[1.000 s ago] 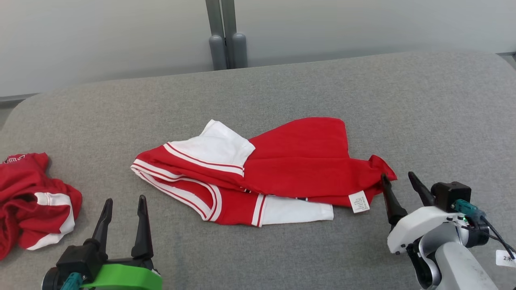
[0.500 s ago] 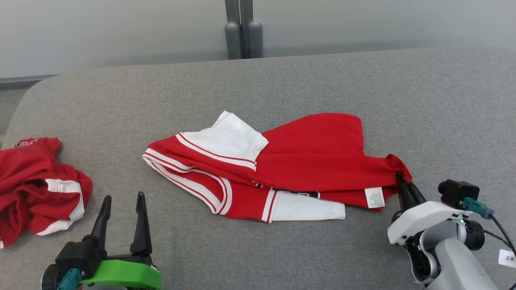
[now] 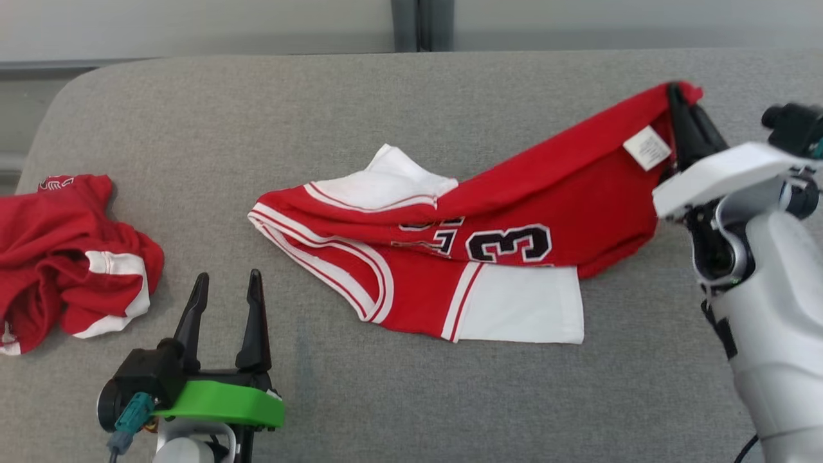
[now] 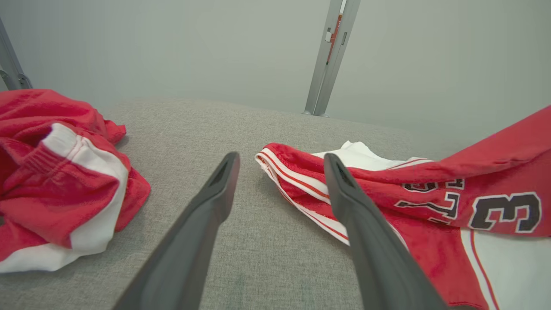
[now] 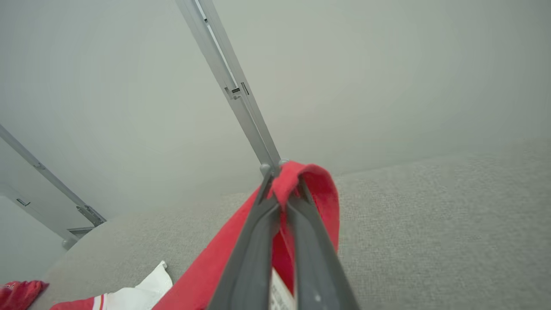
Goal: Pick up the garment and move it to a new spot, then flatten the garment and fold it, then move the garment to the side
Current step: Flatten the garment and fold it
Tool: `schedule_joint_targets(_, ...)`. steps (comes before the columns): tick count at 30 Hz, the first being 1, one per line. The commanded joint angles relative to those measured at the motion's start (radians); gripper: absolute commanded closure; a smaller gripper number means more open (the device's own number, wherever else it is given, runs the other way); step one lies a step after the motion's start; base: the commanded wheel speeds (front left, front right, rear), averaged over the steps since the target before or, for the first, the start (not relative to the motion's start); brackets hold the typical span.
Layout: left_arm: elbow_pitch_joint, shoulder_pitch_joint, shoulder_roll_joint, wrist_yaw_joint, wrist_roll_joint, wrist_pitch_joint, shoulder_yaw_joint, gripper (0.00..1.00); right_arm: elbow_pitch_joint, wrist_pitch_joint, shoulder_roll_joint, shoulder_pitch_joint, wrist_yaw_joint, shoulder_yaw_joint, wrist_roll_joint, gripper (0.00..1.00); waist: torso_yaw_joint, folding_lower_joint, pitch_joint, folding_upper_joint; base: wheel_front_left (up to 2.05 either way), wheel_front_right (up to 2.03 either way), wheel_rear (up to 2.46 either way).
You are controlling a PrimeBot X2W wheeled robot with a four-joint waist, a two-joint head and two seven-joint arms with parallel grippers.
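Furthest left, a crumpled red heap [image 3: 71,251] sits at the edge of the grey cushion [image 3: 386,96], well apart from the work, likely set there so it cannot tangle with anything. Next comes the left gripper [image 3: 229,278], low over the cushion with its two fingers spread wide and nothing between them. It is parked just short of the striped edge, probably so it can take a second corner when one is needed.

Right of it lies the garment [image 3: 411,283], red and white with a black number showing. Most of it rests on the middle of the cushion, but its right end rises off the surface in a taut slope. That slope ends at the right gripper [image 3: 676,93], whose fingers are pinched tight on a red corner beside the white label [image 3: 648,148]. Gripping a corner rather than the bulk lets the cloth hang open as it goes up, which should ease moving and flattening it.
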Motion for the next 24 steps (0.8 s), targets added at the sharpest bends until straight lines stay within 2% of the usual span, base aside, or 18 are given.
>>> schedule_joint_targets(1,0.002,-0.027,-0.005,-0.004,-0.005,0.0,-0.005,0.0,0.02,0.021,-0.017,-0.056,0.001,0.001,0.014,1.0,0.078,0.0,0.08,-0.0001,0.0,0.0,0.0)
schedule_joint_targets(5,0.006,-0.066,-0.013,-0.009,-0.016,0.0,-0.023,0.0,0.112,0.073,-0.074,-0.215,0.001,0.015,0.033,1.0,0.139,0.0,0.14,-0.0001,0.0,0.0,0.0)
schedule_joint_targets(9,0.01,-0.1,-0.017,-0.013,-0.041,0.0,-0.051,0.0,0.206,0.078,-0.119,-0.363,0.0,0.032,0.048,1.0,0.203,0.0,0.191,-0.0001,0.0,0.0,0.0)
schedule_joint_targets(13,0.002,-0.128,-0.017,0.002,-0.081,0.0,-0.103,0.0,0.296,0.042,-0.165,-0.493,0.0,0.067,0.032,1.0,0.265,0.0,0.235,-0.0001,0.0,0.0,0.0)
schedule_joint_targets(18,-0.006,-0.151,-0.017,0.022,-0.11,0.0,-0.153,0.0,0.428,-0.054,-0.211,-0.612,0.0,0.09,0.006,1.0,0.326,0.0,0.267,-0.0001,0.0,0.0,0.0)
schedule_joint_targets(19,-0.007,-0.153,-0.017,0.026,-0.111,0.0,-0.158,0.0,0.451,-0.069,-0.213,-0.626,0.0,0.095,0.004,0.89,0.331,0.0,0.269,-0.0001,0.0,0.0,0.0)
schedule_joint_targets(20,-0.008,-0.155,-0.017,0.029,-0.113,0.0,-0.163,0.0,0.486,-0.078,-0.212,-0.636,0.0,0.099,0.007,0.02,0.335,0.0,0.269,-0.0001,0.0,0.0,0.0)
schedule_joint_targets(24,-0.006,-0.153,-0.017,0.04,-0.115,0.0,-0.167,0.0,0.572,-0.101,-0.203,-0.658,0.0,0.129,0.021,0.0,0.327,0.0,0.258,-0.0001,0.0,0.0,0.0)
